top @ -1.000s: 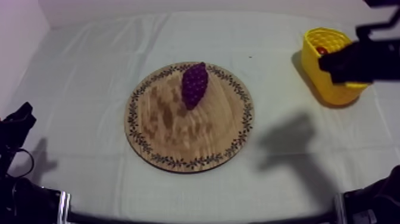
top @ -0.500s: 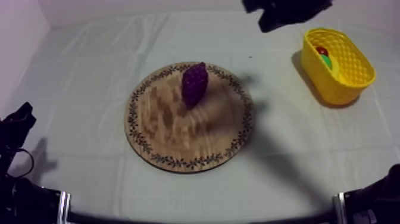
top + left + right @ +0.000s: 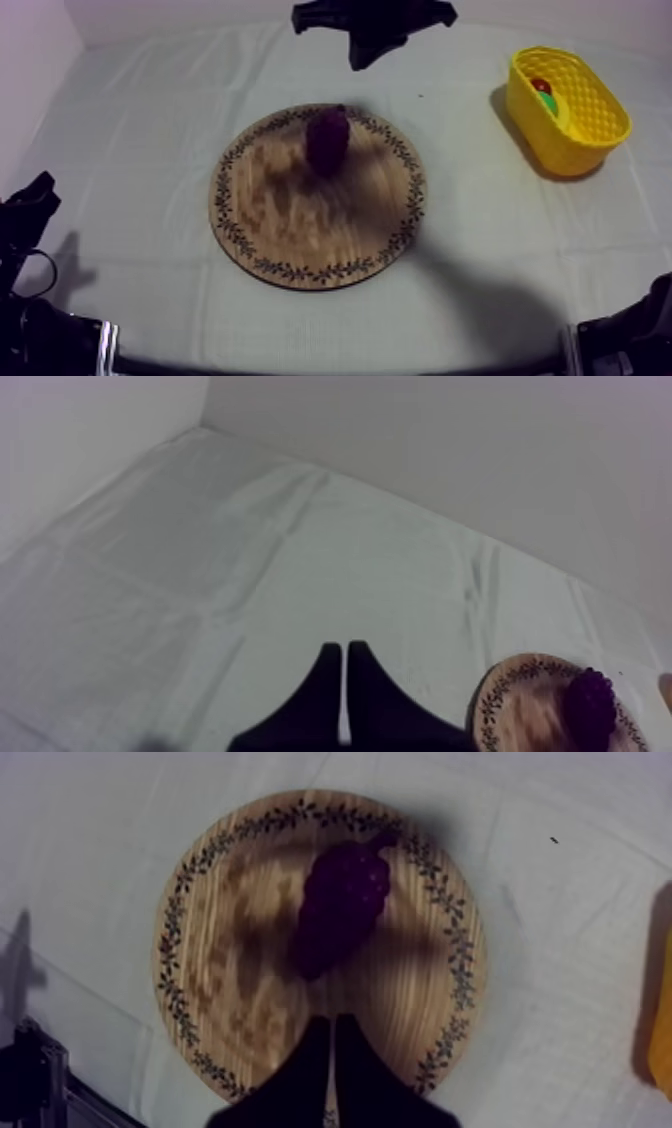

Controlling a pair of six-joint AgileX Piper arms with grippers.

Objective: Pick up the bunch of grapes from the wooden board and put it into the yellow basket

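— What is on the table (image 3: 130, 150)?
— The round wooden board (image 3: 300, 230) in the middle, and the yellow basket (image 3: 565, 155) well apart at the right.
— And the bunch of grapes (image 3: 327, 140)?
— On the board, near its far rim, in shadow.
— The claws?
— The right gripper (image 3: 333, 1020) hangs over the board, fingers pressed together on nothing. The left gripper (image 3: 345, 648) is likewise closed and empty. A small red fruit (image 3: 541, 86) lies in the basket.

wooden board (image 3: 300, 235): 1
bunch of grapes (image 3: 326, 140): 1
yellow basket (image 3: 575, 155): 1
small red fruit (image 3: 541, 86): 1
green fruit (image 3: 550, 102): 1
end effectors: 2, namely left end effector (image 3: 345, 648), right end effector (image 3: 333, 1020)
tabletop (image 3: 150, 120): 1
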